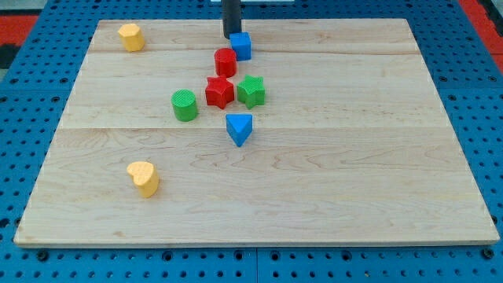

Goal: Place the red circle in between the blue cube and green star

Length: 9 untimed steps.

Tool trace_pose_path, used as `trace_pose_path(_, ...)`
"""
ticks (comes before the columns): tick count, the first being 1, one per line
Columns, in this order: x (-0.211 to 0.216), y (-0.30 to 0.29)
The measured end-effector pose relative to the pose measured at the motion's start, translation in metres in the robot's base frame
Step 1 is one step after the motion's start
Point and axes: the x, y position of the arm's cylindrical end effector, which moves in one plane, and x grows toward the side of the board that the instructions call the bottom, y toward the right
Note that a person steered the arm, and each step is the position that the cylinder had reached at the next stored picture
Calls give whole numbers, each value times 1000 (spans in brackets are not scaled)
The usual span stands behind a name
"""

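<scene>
Camera view: your tip (232,37) sits top centre, just left of blue cube (241,45) | no claw fitted, nothing held | red circle (225,61) touches cube, above-left of green star (251,91) | advise: nudge circle gently rightward, avoiding red star (220,92).

Lab bench: wood board (314,212) on blue pegboard (471,71).

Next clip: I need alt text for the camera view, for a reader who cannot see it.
A dark rod's tip rests beside the blue cube near the wooden board's top edge, the red circle touching the cube below-left. Beneath sit a red star, green star, green cylinder and blue triangle; two yellow blocks lie at the left.
</scene>
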Motion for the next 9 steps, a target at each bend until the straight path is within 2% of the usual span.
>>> trace_pose_path(2,-12,-68)
trace_pose_path(6,-25,-78)
trace_pose_path(8,44,-42)
trace_pose_path(9,62,11)
